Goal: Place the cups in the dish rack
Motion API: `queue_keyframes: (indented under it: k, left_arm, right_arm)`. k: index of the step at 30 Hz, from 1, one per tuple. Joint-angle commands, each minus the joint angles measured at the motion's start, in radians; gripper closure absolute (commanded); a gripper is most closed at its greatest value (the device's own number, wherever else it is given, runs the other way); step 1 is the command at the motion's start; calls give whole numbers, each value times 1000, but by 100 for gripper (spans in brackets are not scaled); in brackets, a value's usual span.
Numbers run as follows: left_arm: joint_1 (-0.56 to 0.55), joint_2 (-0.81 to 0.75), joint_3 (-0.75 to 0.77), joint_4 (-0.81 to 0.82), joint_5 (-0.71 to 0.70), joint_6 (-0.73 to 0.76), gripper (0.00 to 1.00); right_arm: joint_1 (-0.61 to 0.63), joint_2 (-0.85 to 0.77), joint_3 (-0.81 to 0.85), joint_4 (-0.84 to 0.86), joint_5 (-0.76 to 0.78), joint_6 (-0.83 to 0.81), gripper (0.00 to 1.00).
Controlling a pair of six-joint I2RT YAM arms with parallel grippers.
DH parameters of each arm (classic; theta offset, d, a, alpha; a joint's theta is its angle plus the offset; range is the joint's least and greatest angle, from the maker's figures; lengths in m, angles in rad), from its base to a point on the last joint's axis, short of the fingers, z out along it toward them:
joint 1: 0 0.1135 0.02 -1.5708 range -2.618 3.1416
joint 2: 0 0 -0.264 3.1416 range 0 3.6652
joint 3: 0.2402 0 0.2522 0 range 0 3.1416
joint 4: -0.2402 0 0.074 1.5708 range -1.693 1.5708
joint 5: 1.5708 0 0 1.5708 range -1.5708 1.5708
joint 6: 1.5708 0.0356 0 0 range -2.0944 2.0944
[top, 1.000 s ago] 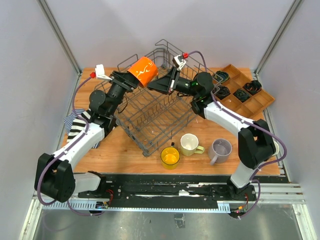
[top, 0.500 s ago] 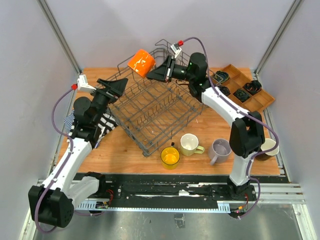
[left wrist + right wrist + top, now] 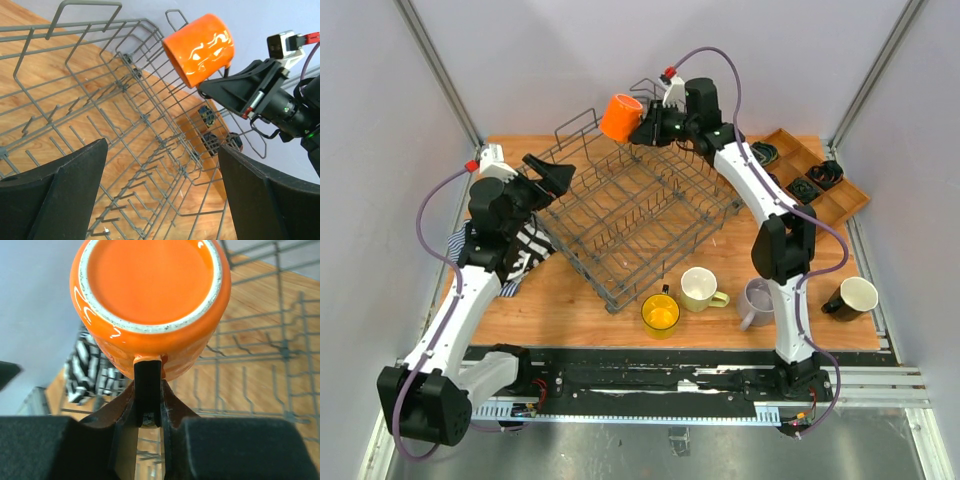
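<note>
The orange cup hangs in the air over the back rim of the grey wire dish rack, its base turned toward the right wrist camera. My right gripper is shut on its handle. My left gripper stands open and empty at the rack's left side, apart from the orange cup, with the rack's tines below its fingers. On the table in front of the rack stand a yellow cup, a cream cup, a lavender cup partly behind the right arm, and a black cup.
A brown wooden tray with black coils sits at the back right. A black-and-white striped cloth lies under the left arm beside the rack. Grey walls close in the table on three sides.
My left gripper opened, let go of the orange cup and drew back to the left. The right arm carried the cup by its handle down and toward the back.
</note>
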Motion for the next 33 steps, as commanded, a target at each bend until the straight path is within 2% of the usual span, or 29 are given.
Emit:
queue_keyframes:
  k: [1, 4, 10, 20, 33]
  left_arm:
    - [9, 35, 32, 1, -3, 30, 3]
    - [10, 39, 11, 26, -8, 30, 3]
    - [16, 59, 4, 36, -26, 43, 3]
    - [22, 90, -6, 54, -35, 44, 3]
    - [32, 84, -30, 62, -41, 67, 3]
  right_arm:
    - [4, 7, 46, -31, 181, -258, 99]
    - [4, 34, 50, -25, 259, -331, 99]
    - [4, 96, 56, 28, 316, -402, 99]
    - [17, 179, 82, 116, 312, -374, 99]
    - [40, 206, 70, 217, 291, -338, 99]
